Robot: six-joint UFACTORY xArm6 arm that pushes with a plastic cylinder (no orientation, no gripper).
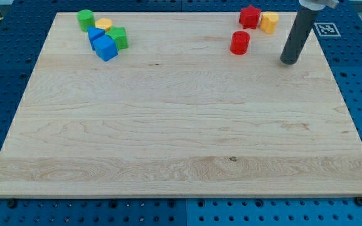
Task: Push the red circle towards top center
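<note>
The red circle [239,42] is a short red cylinder standing on the wooden board [181,138] near the view's top right. My tip [289,61] rests on the board to the right of the red circle and slightly lower, with a clear gap between them. A red star-like block [250,17] sits just above the red circle, and a yellow block [268,22] lies beside it on its right.
At the view's top left is a cluster: a green cylinder [85,20], a yellow hexagon [103,25], a green block [118,37] and two blue blocks [105,47]. A fiducial marker [324,29] sits off the board's right edge.
</note>
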